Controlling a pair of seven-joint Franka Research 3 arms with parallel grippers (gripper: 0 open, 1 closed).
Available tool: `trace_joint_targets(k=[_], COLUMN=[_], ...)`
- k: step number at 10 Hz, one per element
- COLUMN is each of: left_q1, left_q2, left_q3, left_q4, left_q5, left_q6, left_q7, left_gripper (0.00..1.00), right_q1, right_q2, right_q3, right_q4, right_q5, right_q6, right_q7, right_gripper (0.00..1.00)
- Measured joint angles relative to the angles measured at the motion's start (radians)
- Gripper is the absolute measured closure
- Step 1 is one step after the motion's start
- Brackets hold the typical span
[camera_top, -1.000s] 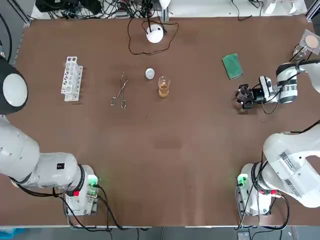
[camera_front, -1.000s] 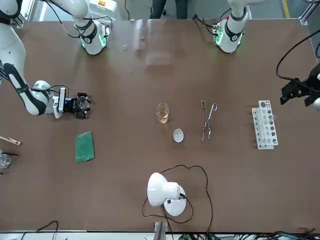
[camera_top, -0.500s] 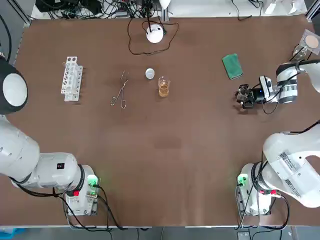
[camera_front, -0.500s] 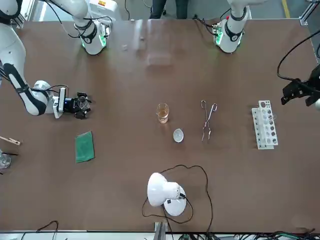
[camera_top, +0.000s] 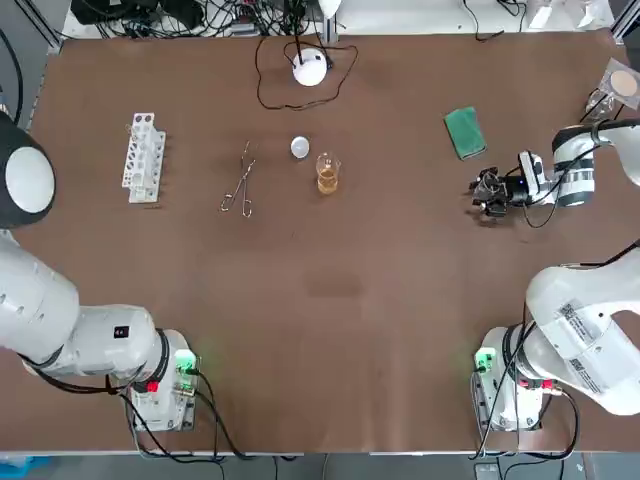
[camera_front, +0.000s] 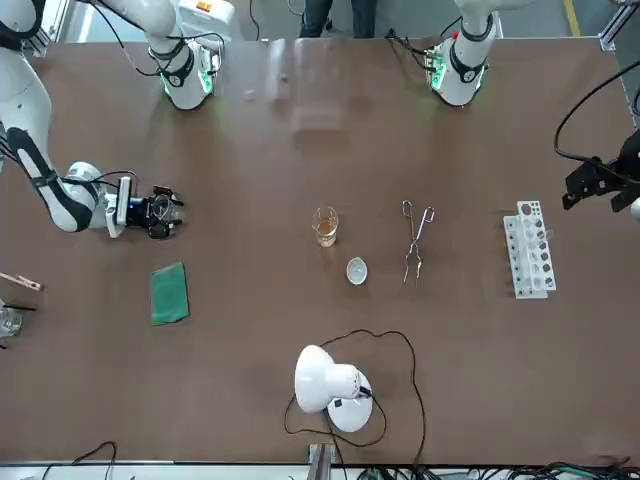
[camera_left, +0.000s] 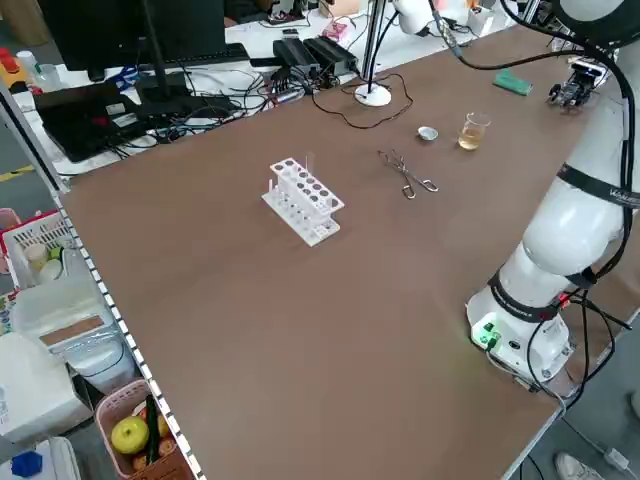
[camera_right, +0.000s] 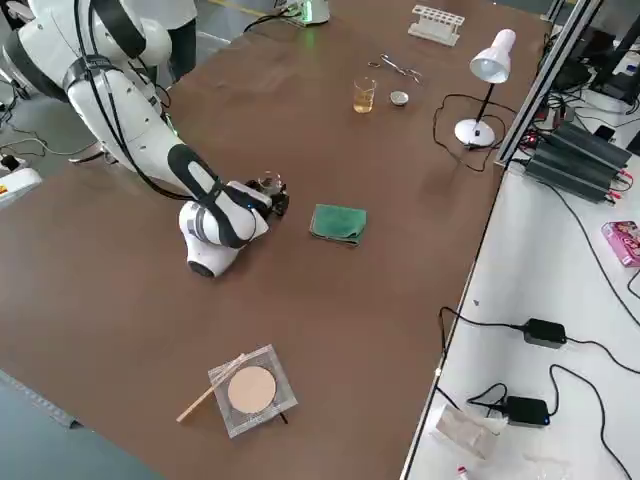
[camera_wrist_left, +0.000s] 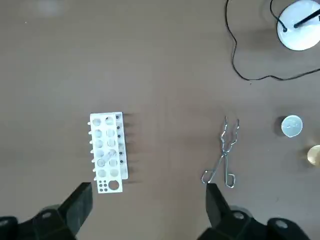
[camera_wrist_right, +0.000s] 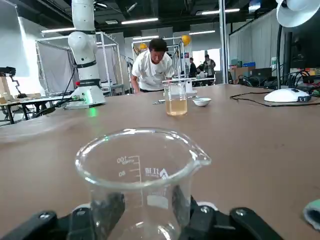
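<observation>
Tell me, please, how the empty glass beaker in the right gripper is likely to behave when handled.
The glass beaker looks clear and thin-walled, so probably fragile, and light since it appears empty. Its smooth wall might slip in the right gripper under a weak squeeze. Its broad, squat shape should resist tipping on the table.

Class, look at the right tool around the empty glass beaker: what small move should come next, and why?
Probably a little more opening. The right tool is opening around the beaker, which stands upright, low on the table near the green cloth; a wider gap clears the glass without tipping it. The left tool hangs open above the tube rack.
</observation>
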Motion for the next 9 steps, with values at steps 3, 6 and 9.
trace_joint_targets(k=[3, 6, 9], left_q1=[-0.001, -0.001, 0.001], left_q2=[0.0, 0.0, -0.001], left_q3=[0.0, 0.0, 0.001], left_q4=[0.001, 0.003, 0.004], left_q5=[0.0, 0.0, 0.0], left_q6=[0.0, 0.0, 0.0], left_q7=[0.0, 0.0, 0.0], left_gripper=[0.0, 0.0, 0.0], right_q1=[0.004, 0.01, 0.015], right_q2=[0.011, 0.011, 0.011], right_q3=[-0.005, -0.009, -0.011], right_q4=[0.011, 0.016, 0.02], right_q5=[-0.001, -0.001, -0.001], right_q6=[0.0, 0.0, -0.001], right_q7=[-0.001, -0.001, -0.001], right_gripper=[0.48, 0.45, 0.38])
